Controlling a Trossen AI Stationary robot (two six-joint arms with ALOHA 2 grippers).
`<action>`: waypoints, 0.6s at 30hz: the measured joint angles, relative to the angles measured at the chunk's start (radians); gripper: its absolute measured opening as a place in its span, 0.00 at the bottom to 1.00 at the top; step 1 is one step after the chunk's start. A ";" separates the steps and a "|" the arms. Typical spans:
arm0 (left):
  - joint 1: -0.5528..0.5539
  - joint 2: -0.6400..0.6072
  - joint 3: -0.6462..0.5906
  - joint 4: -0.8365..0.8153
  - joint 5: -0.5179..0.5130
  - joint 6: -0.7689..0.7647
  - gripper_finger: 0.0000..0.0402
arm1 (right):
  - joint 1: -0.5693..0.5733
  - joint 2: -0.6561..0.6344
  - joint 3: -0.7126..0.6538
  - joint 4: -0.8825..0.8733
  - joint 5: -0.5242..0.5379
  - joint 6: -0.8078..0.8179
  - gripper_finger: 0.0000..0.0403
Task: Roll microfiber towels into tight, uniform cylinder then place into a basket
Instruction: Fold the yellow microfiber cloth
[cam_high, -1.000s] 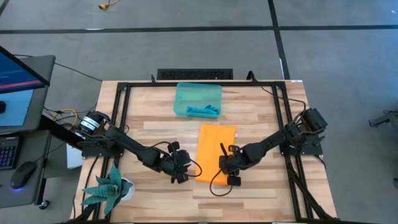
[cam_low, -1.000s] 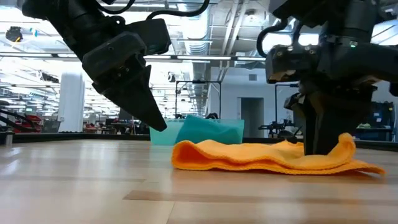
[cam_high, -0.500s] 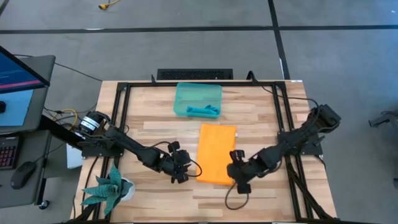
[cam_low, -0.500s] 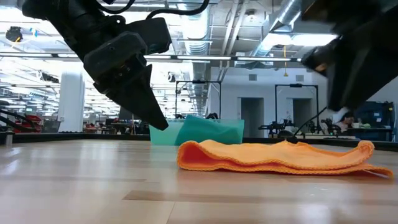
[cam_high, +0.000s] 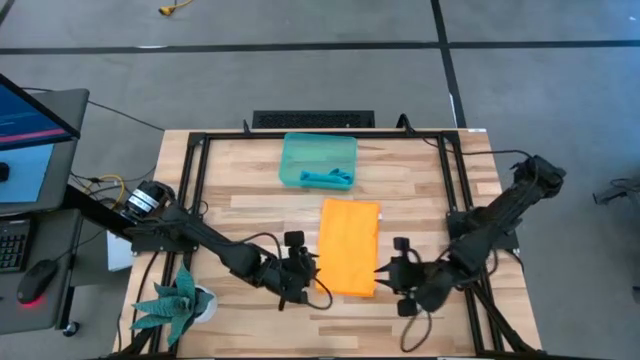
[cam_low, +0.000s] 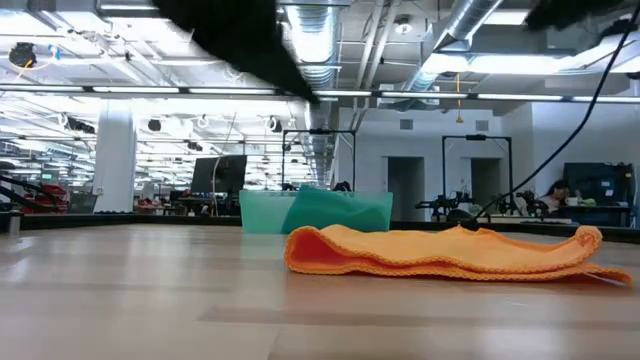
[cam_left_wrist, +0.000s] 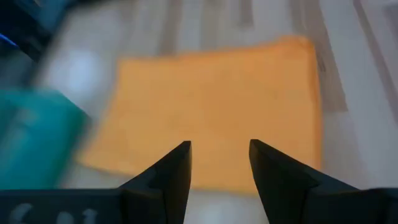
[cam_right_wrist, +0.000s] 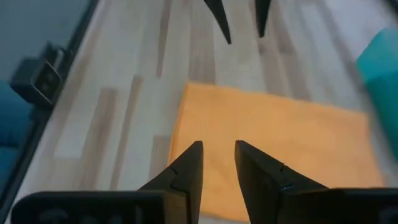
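Note:
The orange-yellow towel (cam_high: 348, 248) lies folded flat on the wooden table; in the low view its doubled edge (cam_low: 300, 250) faces left. The teal basket (cam_high: 318, 160) stands beyond it and holds a rolled teal-blue towel (cam_high: 326, 179). My left gripper (cam_high: 314, 274) hovers open beside the orange towel's near left corner, lifted off the table. At the near right corner my right gripper (cam_high: 382, 272) hovers open, also raised. Both wrist views show bare fingers above the orange towel (cam_left_wrist: 211, 93) (cam_right_wrist: 273, 137).
A green spiky plant in a white pot (cam_high: 178, 300) stands at the table's near left corner. Black frame rails (cam_high: 195, 180) run along the table's edges. Bare wood lies left and right of the orange towel.
My right gripper has risen off the orange towel's near right part and swung toward the table's right and near edges, turning as it went. The towel's pressed end has settled flatter. My left gripper has lifted in the last half second and rolled about its own axis.

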 joint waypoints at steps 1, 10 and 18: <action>-0.008 0.000 0.035 -0.026 -0.032 0.030 0.39 | 0.019 -0.010 0.000 0.003 0.028 -0.001 0.29; -0.102 0.000 0.121 -0.068 -0.098 0.148 0.39 | 0.139 -0.012 -0.010 0.038 0.159 -0.081 0.29; -0.107 0.003 -0.006 -0.026 -0.011 0.037 0.39 | 0.125 -0.011 -0.039 0.044 0.130 0.032 0.29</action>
